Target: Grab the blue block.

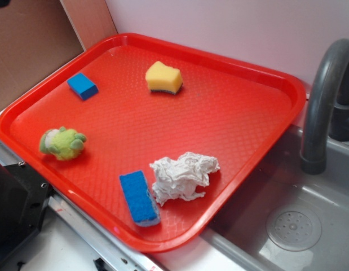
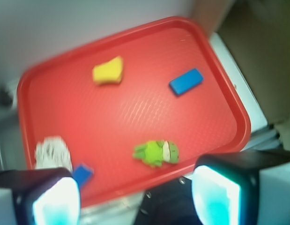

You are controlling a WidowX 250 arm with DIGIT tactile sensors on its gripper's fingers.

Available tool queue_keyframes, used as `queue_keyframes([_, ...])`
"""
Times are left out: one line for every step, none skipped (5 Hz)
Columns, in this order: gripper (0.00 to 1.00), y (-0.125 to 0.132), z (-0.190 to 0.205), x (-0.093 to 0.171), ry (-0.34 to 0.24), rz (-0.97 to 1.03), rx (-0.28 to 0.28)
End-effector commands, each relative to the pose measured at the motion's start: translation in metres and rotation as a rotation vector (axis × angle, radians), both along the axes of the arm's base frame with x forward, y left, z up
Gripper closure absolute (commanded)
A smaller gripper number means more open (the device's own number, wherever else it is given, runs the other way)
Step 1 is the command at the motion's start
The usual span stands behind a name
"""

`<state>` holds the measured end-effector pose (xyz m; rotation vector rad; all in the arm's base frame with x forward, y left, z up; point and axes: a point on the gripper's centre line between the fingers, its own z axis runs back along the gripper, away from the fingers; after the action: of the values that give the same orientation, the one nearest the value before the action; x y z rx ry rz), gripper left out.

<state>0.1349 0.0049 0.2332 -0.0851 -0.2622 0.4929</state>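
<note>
A large red plastic tray with a raised rim is seen filling most of the exterior view, set beside a grey sink basin and its curved grey faucet at three o'clock. A crumpled white paper towel is found toward five o'clock on the tray, touching or nearly touching a long flat rough blue sponge at six o'clock. A yellow foam sponge with a dark base is placed near twelve o'clock, and a green plush toy at nine o'clock.

The small smooth blue rectangular block is located at ten o'clock in the exterior view, lying flat and well apart from everything else. In that view its long axis is judged to run from ten toward four o'clock.

The pincer is seen released in the wrist view, held high above the tray's near edge. For a good grasp, the jaws should be turned across the block's short sides before descent.
</note>
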Motion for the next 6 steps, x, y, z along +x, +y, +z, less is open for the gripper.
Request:
queue_keyframes([0.00, 0.056, -0.053, 0.047, 0.002, 0.502, -0.008])
queue_keyframes([0.00, 0.082, -0.086, 0.066, 0.006, 0.752, 0.029])
queue_keyframes([0.00, 0.102, -0.112, 0.074, 0.023, 1.001, 0.063])
queue_keyframes([0.00, 0.113, -0.137, 0.080, 0.024, 1.099, 0.112])
queue_keyframes([0.00, 0.122, -0.160, 0.078, 0.035, 1.124, 0.120])
queue_keyframes([0.00, 0.130, -0.171, 0.083, 0.045, 1.131, 0.175])
